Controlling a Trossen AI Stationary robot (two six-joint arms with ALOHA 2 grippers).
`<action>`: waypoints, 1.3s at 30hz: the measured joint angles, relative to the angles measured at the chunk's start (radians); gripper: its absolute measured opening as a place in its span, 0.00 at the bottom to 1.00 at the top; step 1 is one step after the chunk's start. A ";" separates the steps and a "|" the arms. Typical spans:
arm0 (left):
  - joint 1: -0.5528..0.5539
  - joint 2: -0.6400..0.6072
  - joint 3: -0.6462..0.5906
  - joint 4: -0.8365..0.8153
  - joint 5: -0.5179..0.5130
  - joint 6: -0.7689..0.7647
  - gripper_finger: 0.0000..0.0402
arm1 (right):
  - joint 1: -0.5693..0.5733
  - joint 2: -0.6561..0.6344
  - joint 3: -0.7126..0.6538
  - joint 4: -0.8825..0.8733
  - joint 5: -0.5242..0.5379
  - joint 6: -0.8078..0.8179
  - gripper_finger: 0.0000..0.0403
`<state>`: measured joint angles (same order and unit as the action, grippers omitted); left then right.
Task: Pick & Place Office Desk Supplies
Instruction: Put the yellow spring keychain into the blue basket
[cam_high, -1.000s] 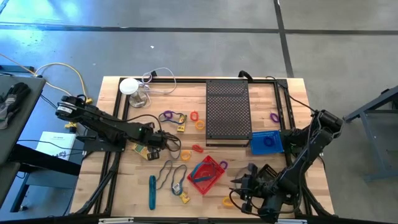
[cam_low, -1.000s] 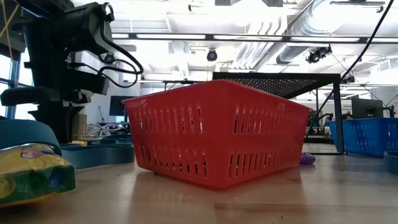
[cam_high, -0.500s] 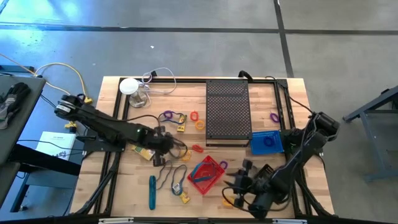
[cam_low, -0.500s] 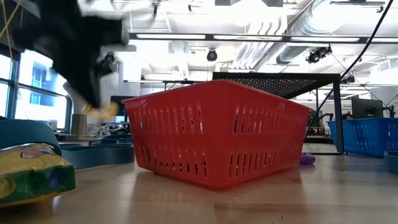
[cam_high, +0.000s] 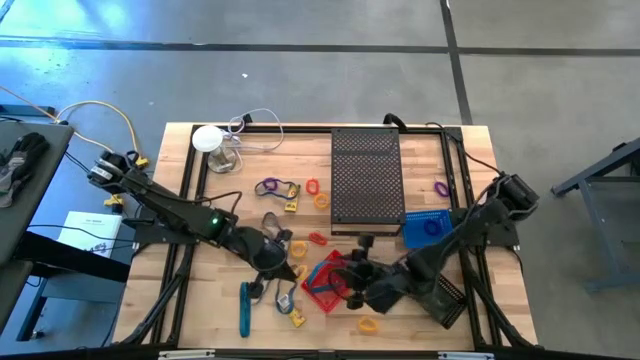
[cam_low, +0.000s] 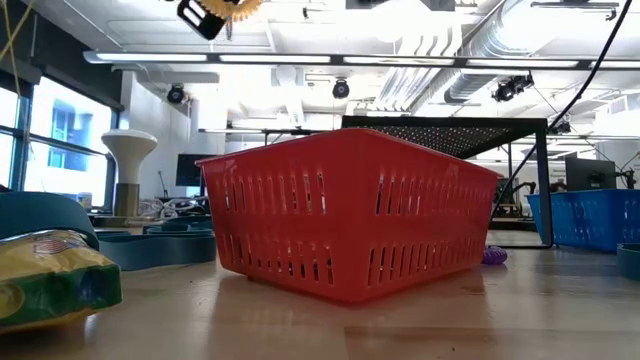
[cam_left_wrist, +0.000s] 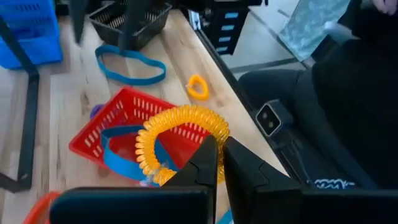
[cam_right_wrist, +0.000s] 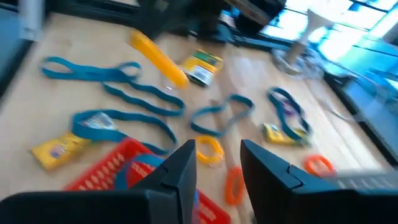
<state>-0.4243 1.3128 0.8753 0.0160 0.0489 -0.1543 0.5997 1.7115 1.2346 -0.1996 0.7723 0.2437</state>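
Looking at the left gripper (cam_left_wrist: 219, 146), what is it doing?

It is pinching a yellow coil ring (cam_left_wrist: 183, 115) between its pressed-together fingers, and it is hanging over the table just beside the red basket (cam_high: 322, 282), on that basket's left in the high view.

Is the ring touching anything else?

No, it is hanging clear of the wood, and in the left wrist view the red basket is showing below and behind it, with a blue band (cam_left_wrist: 118, 152) lying inside.

And the right gripper (cam_high: 352, 280)?

It is hovering over the right part of the red basket. Its fingers are standing apart in the right wrist view, and nothing is sitting between them.

Where are the other supplies lying?

They are lying scattered over the table (cam_high: 200, 290). A teal band (cam_high: 244, 308) is lying at the front left, a small yellow ring (cam_high: 368, 325) is sitting in front of the basket, and orange and purple loops are lying left of the black perforated tray (cam_high: 365, 180). A purple loop is resting in the blue basket (cam_high: 415, 238) beside that tray. In the low view a yellow packet (cam_low: 50, 275) is lying close to the camera, left of the red basket
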 joint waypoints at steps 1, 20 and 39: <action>0.005 0.000 0.000 0.004 0.000 0.000 0.02 | -0.011 0.000 0.000 0.030 -0.035 -0.033 0.28; 0.101 0.044 0.000 0.153 0.005 -0.049 0.02 | -0.093 0.009 0.000 0.192 -0.188 -0.275 0.28; 0.101 0.044 0.000 0.155 0.002 -0.011 0.02 | -0.116 0.027 0.000 0.170 -0.252 -0.239 0.15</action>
<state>-0.3233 1.3567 0.8753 0.1707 0.0509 -0.1655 0.4832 1.7385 1.2346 -0.0296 0.5201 0.0048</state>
